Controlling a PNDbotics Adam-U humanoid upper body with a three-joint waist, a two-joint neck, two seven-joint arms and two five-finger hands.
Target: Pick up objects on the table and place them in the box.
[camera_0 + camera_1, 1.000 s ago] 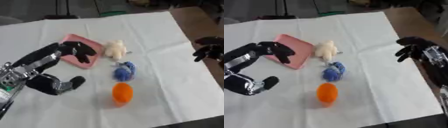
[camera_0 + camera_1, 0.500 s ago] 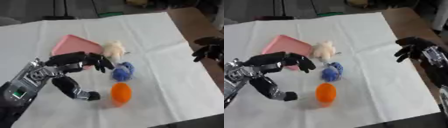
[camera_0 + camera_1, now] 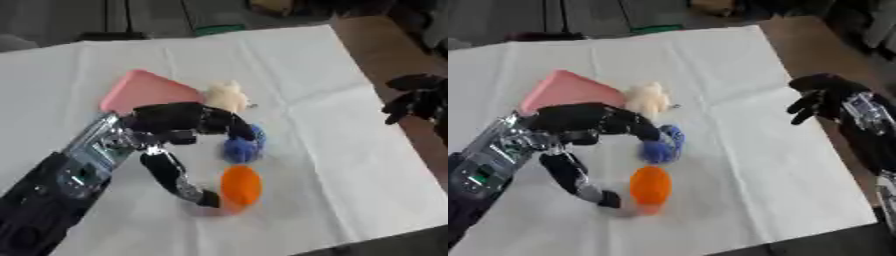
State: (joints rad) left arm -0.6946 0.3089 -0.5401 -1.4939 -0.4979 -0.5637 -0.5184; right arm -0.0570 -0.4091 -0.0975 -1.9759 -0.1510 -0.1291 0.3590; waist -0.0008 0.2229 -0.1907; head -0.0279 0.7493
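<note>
Fingers (image 3: 229, 125) overlap blue ball (image 3: 240, 149), beside orange ball (image 3: 241, 184).

I read this as a lab or test room. My worktop (image 3: 289, 75) is covered by a creased white cloth (image 3: 737, 150), with brown surface bare at its right edge. Beyond the far edge I see dark stand legs (image 3: 109, 20) on a grey floor (image 3: 44, 20).
</note>
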